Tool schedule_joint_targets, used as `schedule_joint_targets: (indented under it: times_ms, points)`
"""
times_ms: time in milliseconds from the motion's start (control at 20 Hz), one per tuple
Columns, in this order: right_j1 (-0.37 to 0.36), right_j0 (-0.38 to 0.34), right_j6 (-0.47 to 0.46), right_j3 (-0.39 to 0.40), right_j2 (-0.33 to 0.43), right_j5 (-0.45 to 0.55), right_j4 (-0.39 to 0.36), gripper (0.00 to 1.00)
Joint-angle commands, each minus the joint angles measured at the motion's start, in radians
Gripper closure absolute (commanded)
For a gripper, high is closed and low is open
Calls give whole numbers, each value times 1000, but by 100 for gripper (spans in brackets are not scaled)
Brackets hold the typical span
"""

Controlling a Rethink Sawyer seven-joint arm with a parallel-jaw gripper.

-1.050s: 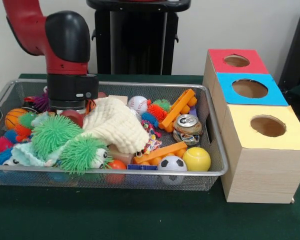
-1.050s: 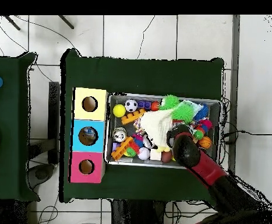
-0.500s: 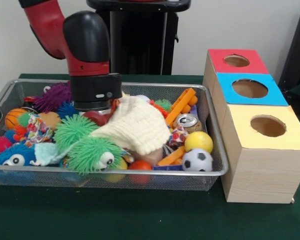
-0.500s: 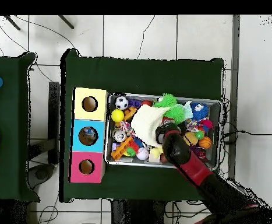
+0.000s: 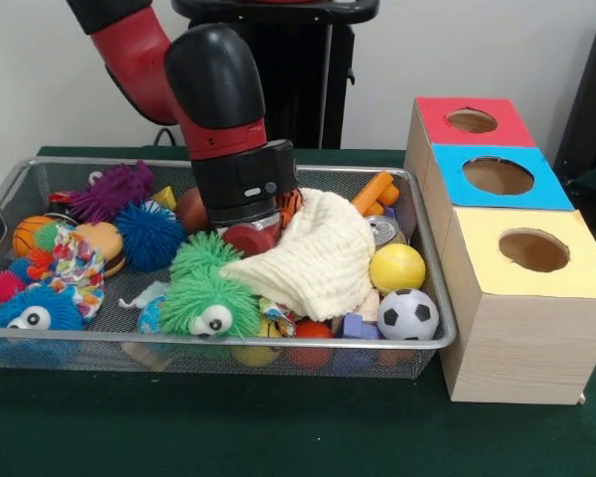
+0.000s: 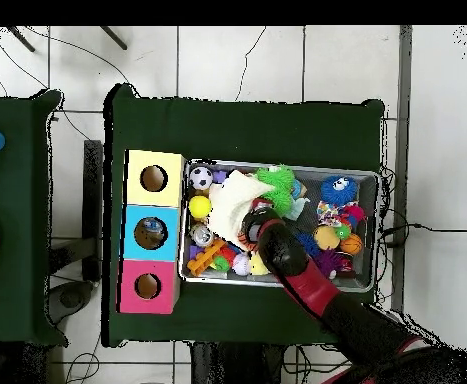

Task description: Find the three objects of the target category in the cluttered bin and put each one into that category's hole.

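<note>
The Sawyer's red arm (image 5: 129,45) slants down from above, black wrist (image 5: 240,179) tilted low — its gripper (image 5: 250,237) buried out of sight, fingers hidden, state impossible to judge.

The wire-mesh bin (image 5: 429,298) sits on the green table, crammed with toys. Against its right edge, near the front corner, rest a yellow ball (image 5: 396,267) and a black-and-white soccer ball (image 5: 408,314), close together. A cream knitted cloth (image 5: 313,260) drapes over the middle of the pile. Green spiky creatures (image 5: 210,296) with googly eyes lie at the front edge. Beside the bin's right edge stands a wooden box with three holes (red (image 5: 471,120), blue (image 5: 497,175), yellow (image 5: 532,249)) in a row.
</note>
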Motion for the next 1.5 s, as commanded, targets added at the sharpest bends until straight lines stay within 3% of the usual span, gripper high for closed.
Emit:
schedule_joint_targets:
  times_ms: [50,400,550,650,750,1000,1250,1500]
  points:
    - [59,61,195,103,217,256,56,100]
    - [-132,94,172,179,159,451,153,100]
    - [-267,168,131,177,35,602,179,100]
    - [-353,255,98,141,-112,687,160,100]
    - [-407,293,90,104,-195,782,122,100]
    - [-529,256,86,68,-234,1024,50,100]
    - [-556,230,57,70,-218,1045,59,100]
    - [-504,228,23,25,-229,1019,34,100]
